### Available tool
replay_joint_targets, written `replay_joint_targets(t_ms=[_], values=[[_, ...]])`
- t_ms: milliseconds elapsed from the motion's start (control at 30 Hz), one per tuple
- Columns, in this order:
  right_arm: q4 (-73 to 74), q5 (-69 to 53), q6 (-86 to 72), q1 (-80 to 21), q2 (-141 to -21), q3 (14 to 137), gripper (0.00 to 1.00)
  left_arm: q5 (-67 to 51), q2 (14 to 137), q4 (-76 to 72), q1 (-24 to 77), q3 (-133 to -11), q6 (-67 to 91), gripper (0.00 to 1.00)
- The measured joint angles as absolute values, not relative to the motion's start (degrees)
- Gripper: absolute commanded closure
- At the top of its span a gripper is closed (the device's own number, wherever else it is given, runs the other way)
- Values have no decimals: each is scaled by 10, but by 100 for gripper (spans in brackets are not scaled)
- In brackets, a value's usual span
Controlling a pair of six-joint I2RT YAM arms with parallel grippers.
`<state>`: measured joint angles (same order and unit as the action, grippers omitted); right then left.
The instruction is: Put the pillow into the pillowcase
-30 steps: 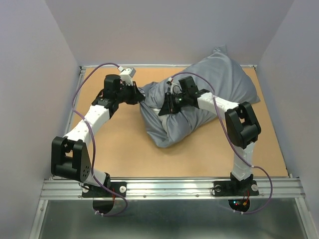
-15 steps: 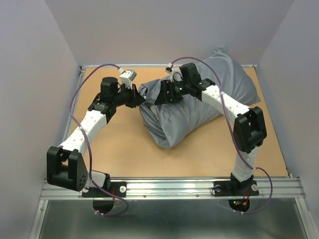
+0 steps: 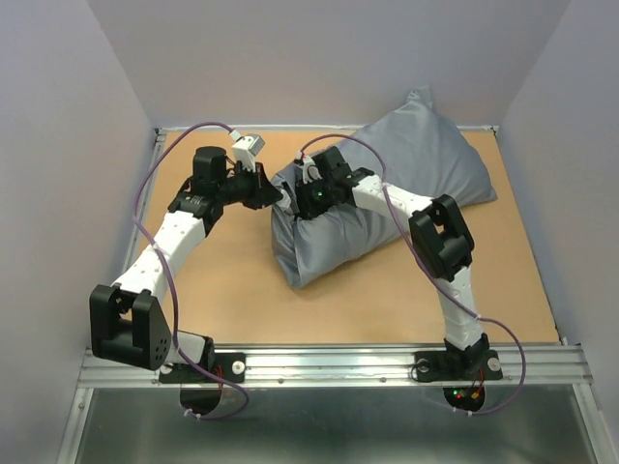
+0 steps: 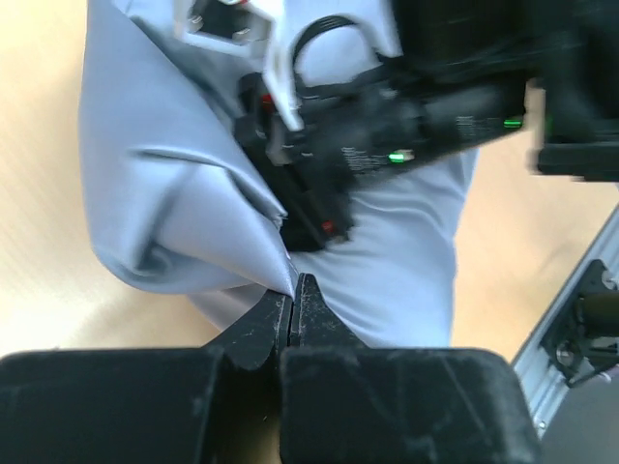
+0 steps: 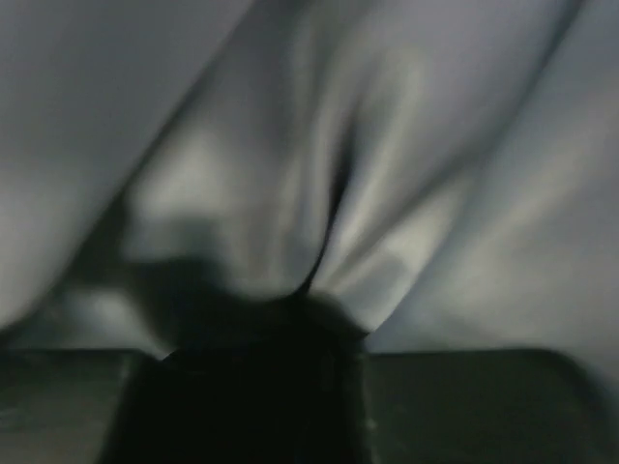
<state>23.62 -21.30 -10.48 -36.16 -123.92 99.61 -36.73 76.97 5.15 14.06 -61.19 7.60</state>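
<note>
Top view: pillowcase (image 3: 387, 184) is seen plump on the table (image 3: 232, 280), far-centre; the pillow is judged inside, unseen.
Left wrist: left gripper (image 4: 293, 290) is clamped on an edge fold, so the mouth is anchored.
Right wrist: right gripper (image 5: 319, 295) appears pinched on gathered cloth.

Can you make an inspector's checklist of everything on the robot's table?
Surface: brown table.
Job's things: pillowcase plump, lying across the far right; pillow not seen, probably inside it.
Clutter: nothing seen.
Grippers: left fingers shut on the pillowcase's edge; right fingers pressed into the cloth, seemingly pinching a fold.
Cables: purple cable looping along each arm.
Surroundings: grey walls; metal rail at the near edge.
</note>
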Motion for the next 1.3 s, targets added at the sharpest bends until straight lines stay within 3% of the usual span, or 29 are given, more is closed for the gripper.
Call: replay_joint_targets(t_ms=[100, 200, 467, 600, 667, 733, 900, 967, 1000, 1100, 1300], values=[[229, -231, -114, -352, -1253, 996, 100, -377, 770, 62, 141, -618, 80, 100], [227, -263, -131, -342, -1239, 996, 100, -384, 770, 67, 142, -618, 81, 100], [226, -375, -186, -312, -1154, 985, 76, -391, 779, 41, 149, -571, 87, 100], [223, -397, -191, -301, -1069, 942, 90, -395, 808, 8, 150, -570, 96, 100], [228, -396, -185, -295, -1028, 923, 90, -400, 813, -7, 150, -570, 100, 100], [238, -392, -175, -292, -1001, 917, 100, -403, 813, -17, 150, -570, 103, 100], [272, -317, -143, -289, -978, 917, 99, -415, 813, -41, 152, -564, 114, 100], [287, -269, -130, -289, -977, 915, 81, -422, 813, -50, 156, -561, 124, 100], [298, -242, -119, -288, -977, 914, 52, -425, 813, -57, 162, -561, 128, 100], [337, -223, -89, -280, -978, 914, 17, -429, 813, -73, 187, -561, 133, 100], [402, -247, -57, -291, -974, 913, 5, -431, 821, -100, 205, -561, 161, 100]])
